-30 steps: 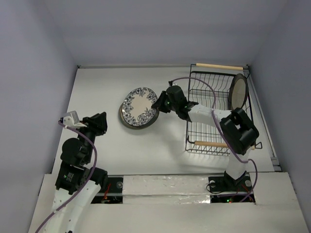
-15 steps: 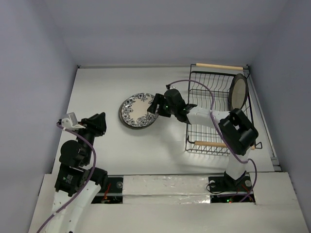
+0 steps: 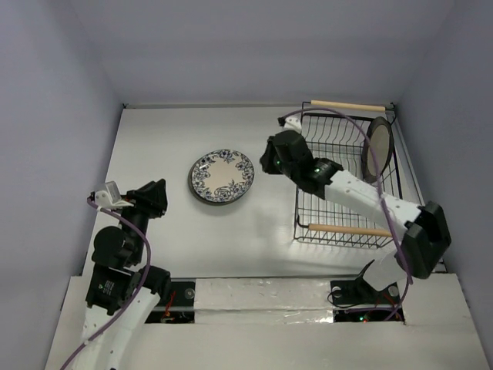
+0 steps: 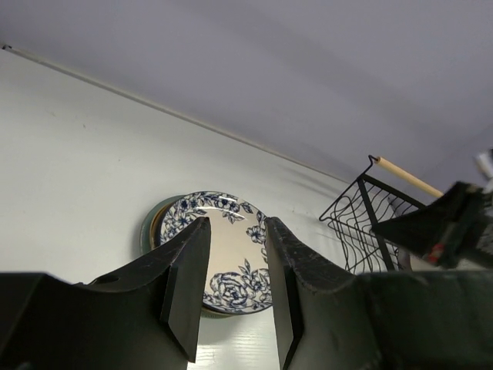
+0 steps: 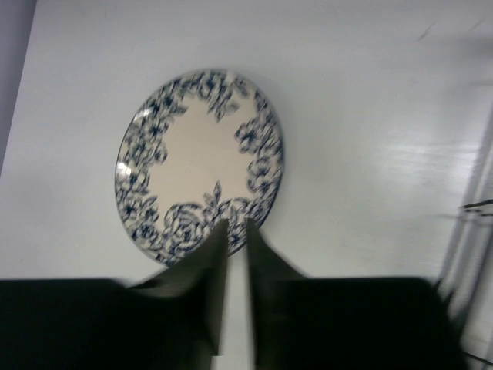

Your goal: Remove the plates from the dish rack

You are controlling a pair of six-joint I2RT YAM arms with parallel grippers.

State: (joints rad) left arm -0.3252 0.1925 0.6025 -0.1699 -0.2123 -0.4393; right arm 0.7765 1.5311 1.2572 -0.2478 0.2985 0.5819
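The white-blue floral plate [image 3: 222, 176] lies flat on top of a stack of plates left of the dish rack [image 3: 345, 202]. A teal rim [image 4: 145, 229] shows under it in the left wrist view. The dark-brown-rimmed plate [image 3: 377, 146] stands upright at the rack's far right. My right gripper [image 3: 267, 163] hangs between the stack and the rack, just right of the floral plate's [image 5: 202, 158] right edge. Its jaws are slightly apart and empty [image 5: 233, 226]. My left gripper [image 3: 156, 195] is open and empty at the near left, pointing at the floral plate [image 4: 233, 258].
The rack's two wooden handles [image 3: 347, 105] [image 3: 344, 229] lie at its far and near ends. The rack [image 4: 368, 220] also shows in the left wrist view. Walls close in the table on the left, back and right.
The right gripper set the floral plate flat on the stack, let go and pulled back right toward the rack. The left arm barely moved.
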